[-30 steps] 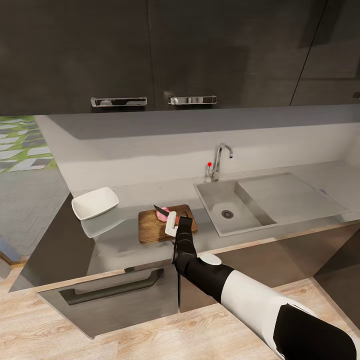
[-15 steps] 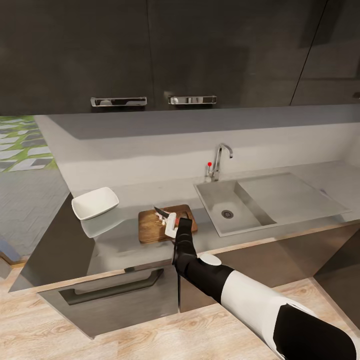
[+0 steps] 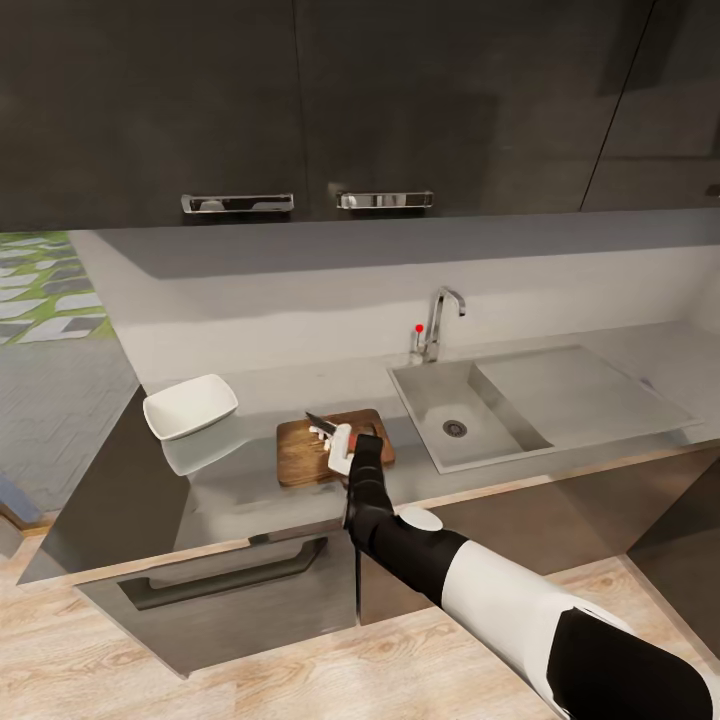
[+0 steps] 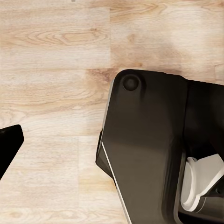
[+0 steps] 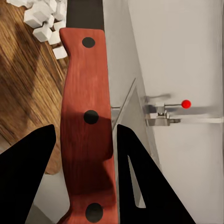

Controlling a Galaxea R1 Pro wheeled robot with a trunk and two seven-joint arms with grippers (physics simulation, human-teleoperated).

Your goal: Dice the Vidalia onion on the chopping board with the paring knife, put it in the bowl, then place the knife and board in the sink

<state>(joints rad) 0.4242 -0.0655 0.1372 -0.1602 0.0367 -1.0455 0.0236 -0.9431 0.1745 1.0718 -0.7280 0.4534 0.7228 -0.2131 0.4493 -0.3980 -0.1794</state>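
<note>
The dark brown chopping board (image 3: 297,455) lies on the grey countertop (image 3: 240,480), left of the sink (image 3: 430,395). A small heap of white diced onion (image 3: 322,432) rests on the board, and the cubes (image 5: 44,18) also appear in the right wrist view. My right gripper (image 3: 345,442) hovers over the board, shut on the paring knife. Its reddish handle (image 5: 86,126) sits between the two black fingers (image 5: 28,177). The blade (image 3: 318,421) points to the far left over the dice. The white square bowl (image 3: 190,405) stands at the counter's left end.
The curved chrome tap (image 3: 437,320) with its red knob (image 5: 185,103) stands behind the basin; the draining panel (image 3: 580,390) lies to its right. Dark wall cabinets hang overhead. In the left wrist view I see wooden floor (image 4: 56,56) and my dark base (image 4: 149,149).
One second ago a whole pink onion lay on the board; it has since turned into small white cubes. The knife and my right gripper have barely shifted.
</note>
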